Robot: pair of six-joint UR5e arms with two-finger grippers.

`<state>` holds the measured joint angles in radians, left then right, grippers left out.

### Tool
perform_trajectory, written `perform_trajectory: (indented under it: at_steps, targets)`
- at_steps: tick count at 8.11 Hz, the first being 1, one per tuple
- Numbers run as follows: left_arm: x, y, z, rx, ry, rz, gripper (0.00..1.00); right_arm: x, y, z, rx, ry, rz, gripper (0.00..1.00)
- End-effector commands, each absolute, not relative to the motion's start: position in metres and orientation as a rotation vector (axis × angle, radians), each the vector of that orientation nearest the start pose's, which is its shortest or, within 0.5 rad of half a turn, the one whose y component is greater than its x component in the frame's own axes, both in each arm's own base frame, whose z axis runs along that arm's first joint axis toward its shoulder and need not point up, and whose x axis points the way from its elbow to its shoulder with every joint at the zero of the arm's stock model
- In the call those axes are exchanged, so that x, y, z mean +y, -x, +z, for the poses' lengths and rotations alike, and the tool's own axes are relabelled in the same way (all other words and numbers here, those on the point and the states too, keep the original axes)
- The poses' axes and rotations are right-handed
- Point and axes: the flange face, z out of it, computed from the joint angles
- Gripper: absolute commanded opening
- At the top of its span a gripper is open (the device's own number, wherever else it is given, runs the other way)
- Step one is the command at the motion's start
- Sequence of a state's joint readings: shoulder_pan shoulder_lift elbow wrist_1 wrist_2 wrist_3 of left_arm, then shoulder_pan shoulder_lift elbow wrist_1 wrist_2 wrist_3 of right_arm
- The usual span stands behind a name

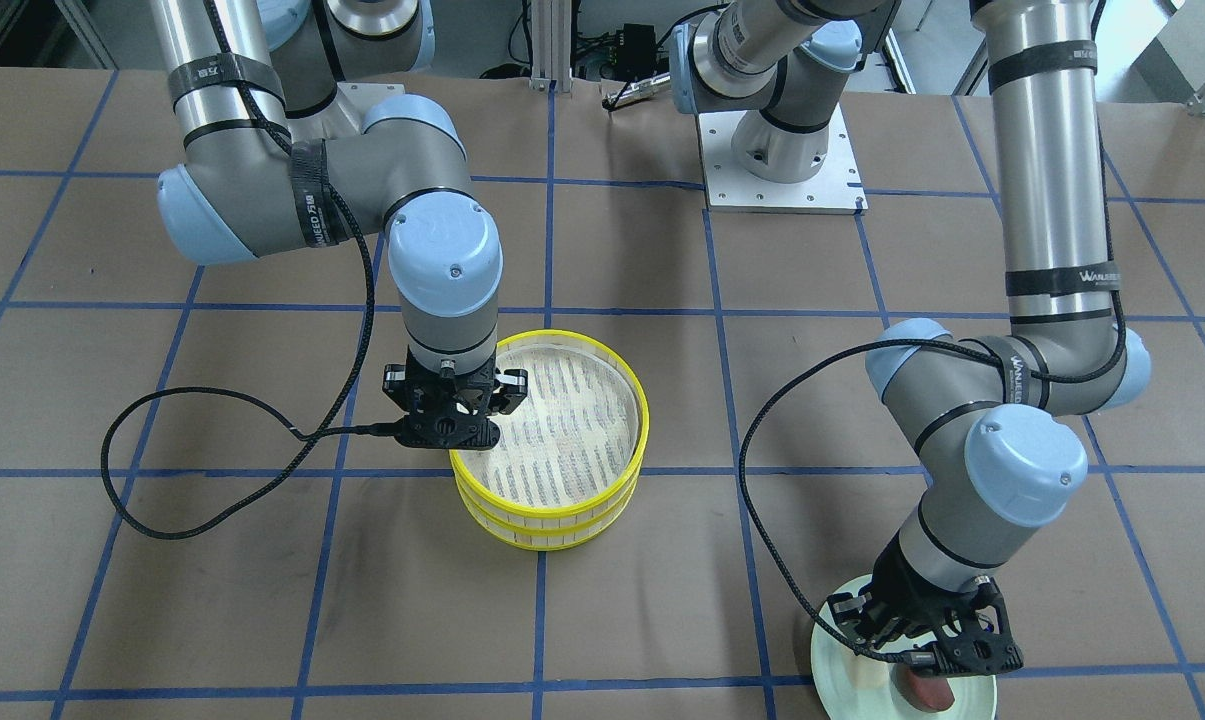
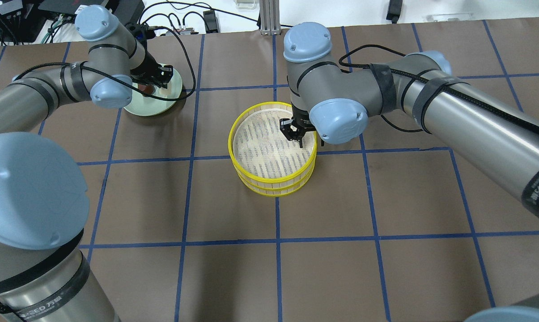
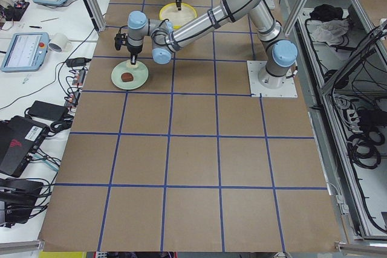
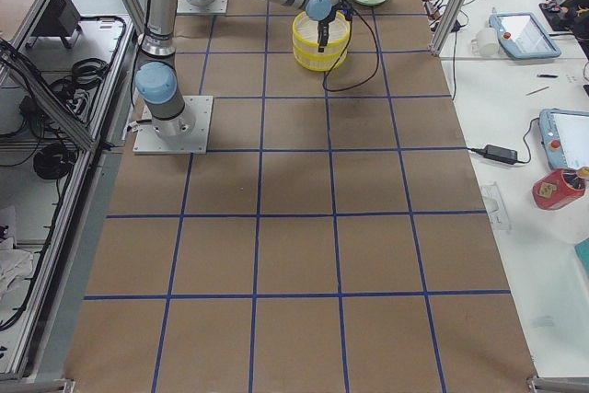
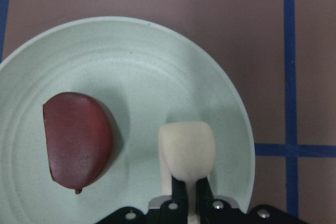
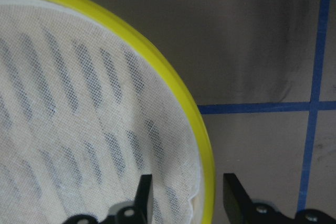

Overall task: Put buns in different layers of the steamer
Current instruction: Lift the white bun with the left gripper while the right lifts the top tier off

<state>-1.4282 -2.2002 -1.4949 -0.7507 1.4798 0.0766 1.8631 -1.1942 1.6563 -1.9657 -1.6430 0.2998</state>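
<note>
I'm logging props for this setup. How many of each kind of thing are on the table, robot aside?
Buns: 2 (white bun, brown bun)
Steamer trays: 2 (top tray stacked on bottom tray)
Plate: 1
Total: 5

Everything is set on a hard brown tabletop (image 2: 233,277). The steamer trays (image 2: 276,184) are rimmed in glossy yellow plastic and floored with whitish mesh. On the smooth green plate (image 5: 157,51), the brown bun (image 5: 79,140) is faintly shiny, the cream bun (image 5: 187,148) matt.
</note>
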Motion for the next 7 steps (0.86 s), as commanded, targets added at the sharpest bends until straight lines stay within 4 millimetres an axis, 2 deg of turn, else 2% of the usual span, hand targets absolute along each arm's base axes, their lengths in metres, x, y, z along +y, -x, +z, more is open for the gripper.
perform_trajectory:
  at_steps: [1, 2, 3, 5, 6, 7]
  targets:
    - [-0.692, 0.047, 0.302, 3.193, 0.085, -0.369, 0.0, -0.536, -0.293, 0.281, 3.23, -0.008, 0.075, 0.31]
    - [-0.682, 0.051, 0.324, 3.193, 0.084, -0.359, 0.0, -0.536, -0.293, 0.281, 3.23, 0.002, 0.076, 0.1]
    - [-0.673, 0.056, 0.338, 3.199, 0.078, -0.334, 0.0, -0.536, -0.292, 0.281, 3.233, 0.004, 0.074, 0.0]
    - [-0.656, 0.089, 0.365, 3.212, 0.046, -0.321, 0.0, -0.536, -0.29, 0.29, 3.238, 0.006, 0.049, 0.0]
    - [-0.646, 0.115, 0.368, 3.223, 0.086, -0.305, 0.0, -0.535, -0.285, 0.305, 3.234, -0.007, 0.014, 0.0]
    - [-0.636, 0.138, 0.372, 3.232, 0.115, -0.305, 0.0, -0.532, -0.263, 0.334, 3.228, -0.05, -0.004, 0.0]
